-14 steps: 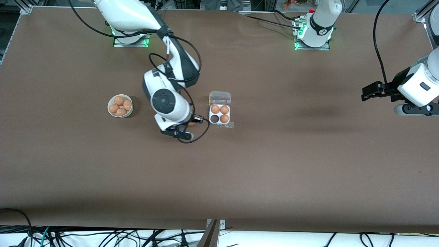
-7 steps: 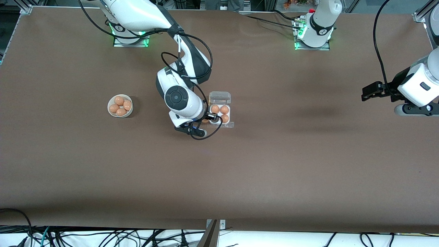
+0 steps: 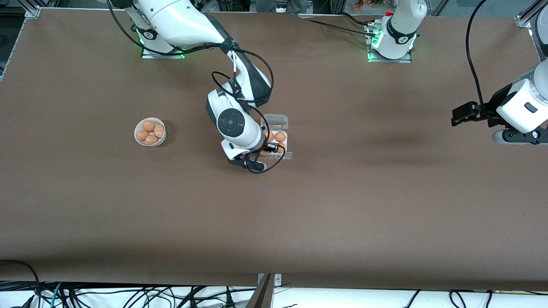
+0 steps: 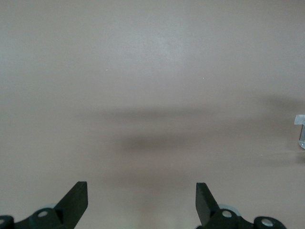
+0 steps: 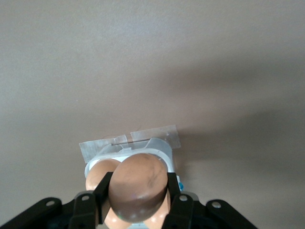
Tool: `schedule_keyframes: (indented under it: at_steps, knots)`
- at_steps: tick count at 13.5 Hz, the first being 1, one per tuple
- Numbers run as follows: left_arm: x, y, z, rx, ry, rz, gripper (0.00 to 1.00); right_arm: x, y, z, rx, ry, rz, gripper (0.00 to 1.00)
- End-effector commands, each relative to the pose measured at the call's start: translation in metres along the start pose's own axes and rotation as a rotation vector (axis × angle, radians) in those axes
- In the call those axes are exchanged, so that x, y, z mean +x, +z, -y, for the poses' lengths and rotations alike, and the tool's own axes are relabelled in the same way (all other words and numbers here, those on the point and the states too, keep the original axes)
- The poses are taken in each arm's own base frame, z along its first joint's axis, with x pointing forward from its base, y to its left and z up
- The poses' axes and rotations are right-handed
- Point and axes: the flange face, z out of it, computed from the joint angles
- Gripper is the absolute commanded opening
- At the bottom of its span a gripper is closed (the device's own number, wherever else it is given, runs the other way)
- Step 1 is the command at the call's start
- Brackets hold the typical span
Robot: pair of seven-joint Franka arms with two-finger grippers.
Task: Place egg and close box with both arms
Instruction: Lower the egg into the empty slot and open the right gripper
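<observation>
With the right arm's black two-finger gripper (image 5: 138,202) clamped on the small smooth orange-brown egg (image 5: 138,186) over the small square clear-plastic egg carton (image 3: 278,128), I see drop risk as the main issue. The carton sits mid-table w/ its lid open; 3 eggs show, rest is hidden by the wrist. If I let go off-centre, egg could hit a cell rim or a neighbour egg and roll out onto the brown table top (image 3: 342,205). Carton looks light, taped tab at its edge nearer the camera; a finger nudge may shift it. Round white bowl of spare eggs (image 3: 150,132) sits toward the right arm's end. Left gripper (image 4: 142,202) waits, spread wide w/ nothing in it, above bare table at its own end. Cables run along the table's camera-side edge.
</observation>
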Motion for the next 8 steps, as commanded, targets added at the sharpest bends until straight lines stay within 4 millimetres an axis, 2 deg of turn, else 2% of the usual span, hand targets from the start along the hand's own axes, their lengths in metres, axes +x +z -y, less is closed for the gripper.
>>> schedule_keyframes:
  at_steps: [1,8]
  knots:
    - [0.002,-0.007,-0.002,-0.013,-0.005,-0.011,1.0,-0.003,0.004,0.012,0.039,0.013,0.008,0.23]
    - [0.002,-0.007,-0.001,-0.013,-0.007,-0.011,1.0,-0.009,0.017,0.01,0.021,0.01,0.036,0.24]
